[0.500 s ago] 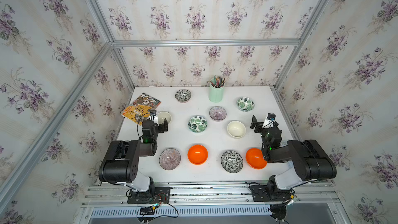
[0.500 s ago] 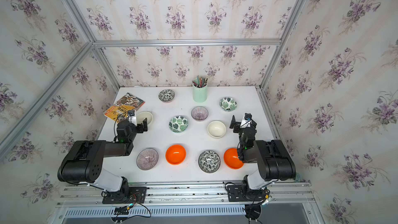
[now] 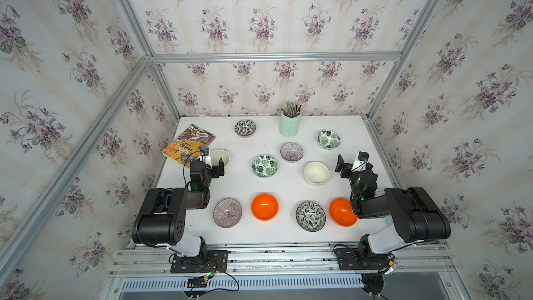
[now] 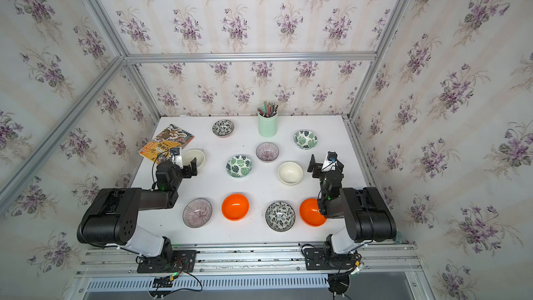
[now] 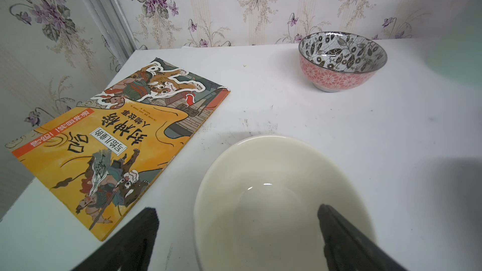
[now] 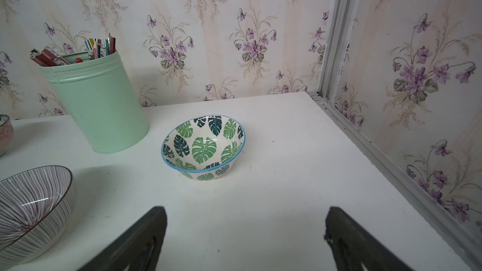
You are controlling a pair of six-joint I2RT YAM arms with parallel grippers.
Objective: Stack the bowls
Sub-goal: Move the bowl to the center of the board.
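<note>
Several bowls stand apart on the white table, none stacked. My left gripper is open at a cream bowl, one finger over its inside and the other outside its rim. The same cream bowl shows at the left in a top view. My right gripper is open over bare table, short of a leaf bowl. Also on the table are a second leaf bowl, a second cream bowl, striped bowls, floral bowls and orange bowls.
A mint-green pencil cup stands at the back. A picture book lies at the left edge beside the cream bowl. The right arm's forearm overhangs part of an orange bowl. Papered walls close in three sides.
</note>
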